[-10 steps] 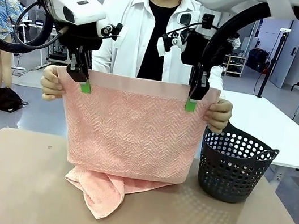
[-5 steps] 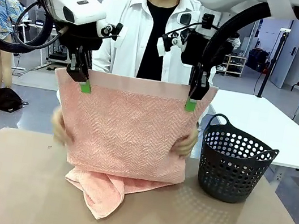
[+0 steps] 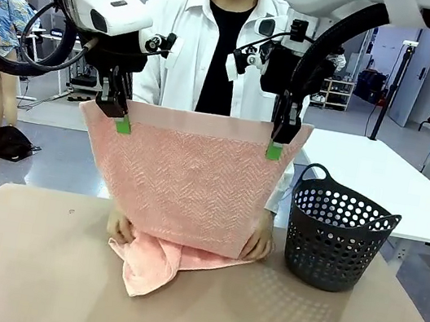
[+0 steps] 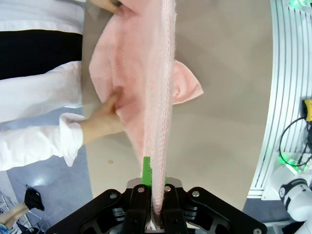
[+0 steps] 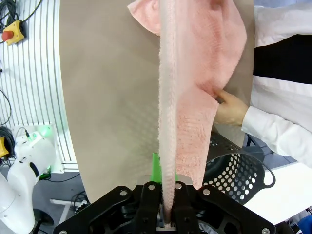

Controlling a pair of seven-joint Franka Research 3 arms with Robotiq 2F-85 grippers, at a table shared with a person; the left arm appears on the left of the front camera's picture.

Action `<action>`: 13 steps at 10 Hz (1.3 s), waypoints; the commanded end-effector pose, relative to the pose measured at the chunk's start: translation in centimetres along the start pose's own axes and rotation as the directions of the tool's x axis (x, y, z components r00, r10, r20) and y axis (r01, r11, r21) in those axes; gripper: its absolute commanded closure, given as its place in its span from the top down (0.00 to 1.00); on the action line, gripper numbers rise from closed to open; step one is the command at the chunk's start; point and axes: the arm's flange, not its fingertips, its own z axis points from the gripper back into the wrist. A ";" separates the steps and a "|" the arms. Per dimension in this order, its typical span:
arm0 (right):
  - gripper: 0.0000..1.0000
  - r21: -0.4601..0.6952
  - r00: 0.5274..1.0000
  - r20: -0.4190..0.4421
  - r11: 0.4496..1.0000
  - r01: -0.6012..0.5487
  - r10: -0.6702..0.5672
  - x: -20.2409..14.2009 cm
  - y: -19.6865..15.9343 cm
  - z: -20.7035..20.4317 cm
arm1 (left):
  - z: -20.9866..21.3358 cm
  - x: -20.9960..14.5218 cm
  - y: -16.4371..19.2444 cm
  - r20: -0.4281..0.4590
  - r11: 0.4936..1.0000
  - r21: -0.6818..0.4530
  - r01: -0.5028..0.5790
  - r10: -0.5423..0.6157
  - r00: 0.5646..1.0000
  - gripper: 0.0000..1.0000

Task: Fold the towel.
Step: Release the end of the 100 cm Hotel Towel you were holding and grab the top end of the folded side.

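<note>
Towel (image 3: pixel 185 189): hanging, with left gripper (image 3: pixel 124 123) and right gripper (image 3: pixel 274 149) each clenching 1 top corner. Person's hands (image 3: pixel 259 243), dropped from those corners, are gathering its lower end on the bench (image 3: pixel 25 261); the fold is likely beginning.

Towel (image 3: pixel 187 181) and basket (image 3: pixel 340 240) block middle and right; table's (image 3: pixel 17 260) left lies open.
</note>
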 end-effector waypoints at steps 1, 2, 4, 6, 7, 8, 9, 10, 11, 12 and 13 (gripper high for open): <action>0.00 -0.002 1.000 0.013 1.000 -0.007 0.007 -0.2 0.2 0.0 | 0.1 -0.1 0.0 0.000 1.000 0.002 -0.001 0.001 1.000 0.00; 0.00 -0.002 1.000 0.013 1.000 -0.007 0.007 -0.2 0.2 0.0 | 0.1 -0.1 0.0 0.000 1.000 0.002 -0.001 0.001 1.000 0.00; 0.00 -0.002 1.000 0.013 1.000 -0.007 0.007 -0.2 0.2 0.0 | 0.1 -0.1 0.0 0.000 1.000 0.002 -0.001 0.001 1.000 0.00; 0.00 -0.002 1.000 0.013 1.000 -0.007 0.007 -0.2 0.2 0.0 | 0.1 -0.1 0.0 0.000 1.000 0.002 -0.001 0.001 1.000 0.00; 0.00 -0.002 1.000 0.013 1.000 -0.007 0.007 -0.2 0.2 0.0 | 0.1 -0.1 0.0 0.000 1.000 0.002 -0.001 0.001 1.000 0.00; 0.00 -0.002 1.000 0.013 1.000 -0.007 0.007 -0.2 0.2 0.0 | 0.1 -0.1 0.0 0.000 1.000 0.002 -0.001 0.001 1.000 0.00; 0.00 -0.002 1.000 0.013 1.000 -0.007 0.007 -0.2 0.2 0.0 | 0.1 -0.1 0.0 0.000 1.000 0.002 -0.001 0.001 1.000 0.00; 0.00 -0.002 1.000 0.013 1.000 -0.007 0.007 -0.2 0.2 0.0 | 0.1 -0.1 0.0 0.000 1.000 0.002 -0.001 0.001 1.000 0.00; 0.00 -0.002 1.000 0.013 1.000 -0.007 0.007 -0.2 0.2 0.0 | 0.1 -0.1 0.0 0.000 1.000 0.002 -0.001 0.001 1.000 0.00; 0.00 -0.002 1.000 0.013 1.000 -0.007 0.007 -0.2 0.2 0.0 | 0.1 -0.1 0.0 0.000 1.000 0.002 -0.001 0.001 1.000 0.00; 0.00 -0.002 1.000 0.013 1.000 -0.007 0.007 -0.2 0.2 0.0 | 0.1 -0.1 0.0 0.000 1.000 0.002 -0.001 0.001 1.000 0.00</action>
